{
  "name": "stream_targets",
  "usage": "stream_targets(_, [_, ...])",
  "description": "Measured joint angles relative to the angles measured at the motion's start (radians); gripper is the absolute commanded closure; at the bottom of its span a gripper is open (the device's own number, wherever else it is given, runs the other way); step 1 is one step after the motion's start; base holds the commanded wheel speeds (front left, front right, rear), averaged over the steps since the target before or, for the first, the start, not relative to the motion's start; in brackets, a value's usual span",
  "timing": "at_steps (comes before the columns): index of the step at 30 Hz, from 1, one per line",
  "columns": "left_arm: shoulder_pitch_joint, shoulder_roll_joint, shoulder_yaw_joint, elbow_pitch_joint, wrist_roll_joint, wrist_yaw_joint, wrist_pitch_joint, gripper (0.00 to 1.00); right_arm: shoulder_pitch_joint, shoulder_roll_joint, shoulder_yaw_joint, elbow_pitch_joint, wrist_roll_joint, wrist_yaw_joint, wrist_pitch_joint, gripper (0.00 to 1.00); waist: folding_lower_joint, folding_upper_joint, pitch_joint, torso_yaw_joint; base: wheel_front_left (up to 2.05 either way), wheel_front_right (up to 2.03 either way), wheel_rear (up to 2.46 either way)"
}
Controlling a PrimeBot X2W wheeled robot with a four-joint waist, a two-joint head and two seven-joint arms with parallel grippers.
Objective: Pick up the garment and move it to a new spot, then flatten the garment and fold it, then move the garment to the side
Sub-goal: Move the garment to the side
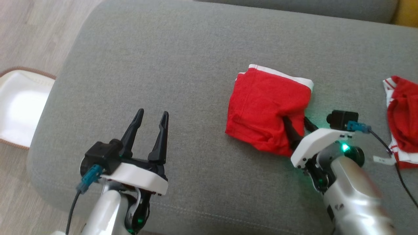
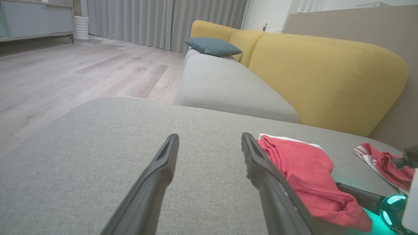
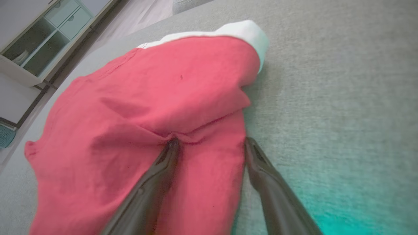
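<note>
Folded garment (image 1: 267, 107) lies right of centre on the sofa (image 1: 163, 65). Right jaws wide open at its near corner: one finger (image 3: 156, 182) on the cloth, the other just off its edge (nothing gripped). Left jaws wide open, empty, well apart.

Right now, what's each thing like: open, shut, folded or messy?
Red cloth garment with white waistband, folded, lying flat on the grey sofa cushion.
Second red and white garment, crumpled, not folded, further right on the cushion.
Left gripper, open, holding nothing, over bare cushion.
Right gripper, open, one finger on the folded garment's near edge, the other just off it.
</note>
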Motion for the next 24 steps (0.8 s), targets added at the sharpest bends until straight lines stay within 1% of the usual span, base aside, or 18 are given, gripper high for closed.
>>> stream_targets(11, [-0.016,0.000,-0.002,0.000,-0.009,0.001,0.000,0.00,-0.118,-0.012,0.105,0.139,0.026,0.000,-0.023,0.00,0.0000,0.0000,0.034,0.003,0.00,0.00,0.00])
stream_targets(12, [-0.024,0.000,-0.001,0.000,-0.009,0.001,0.000,0.00,-0.126,-0.012,0.114,0.146,0.029,0.000,-0.023,0.48,0.0000,0.0000,0.035,0.002,0.00,0.00,0.00])
stream_targets(13, [-0.030,0.000,-0.001,0.000,-0.009,0.001,0.000,0.00,-0.131,-0.014,0.125,0.152,0.029,0.000,-0.024,0.48,0.0000,0.0000,0.036,0.001,0.00,0.00,0.00])
stream_targets(14, [-0.037,0.000,-0.001,0.000,-0.009,0.001,0.000,0.00,-0.139,-0.016,0.134,0.160,0.029,0.000,-0.024,1.00,0.0000,0.0000,0.036,0.000,0.00,0.00,0.00])
stream_targets(19, [-0.040,-0.001,0.001,0.001,-0.009,0.001,0.000,0.00,-0.150,-0.017,0.168,0.192,-0.002,0.000,-0.070,1.00,0.0000,0.0000,0.029,-0.011,0.00,0.00,0.00])
stream_targets(24, [-0.036,-0.001,0.009,0.002,-0.009,0.001,0.000,0.00,-0.165,-0.015,0.195,0.221,-0.131,0.000,-0.123,1.00,0.0000,0.0000,0.013,-0.035,0.00,0.00,0.00])
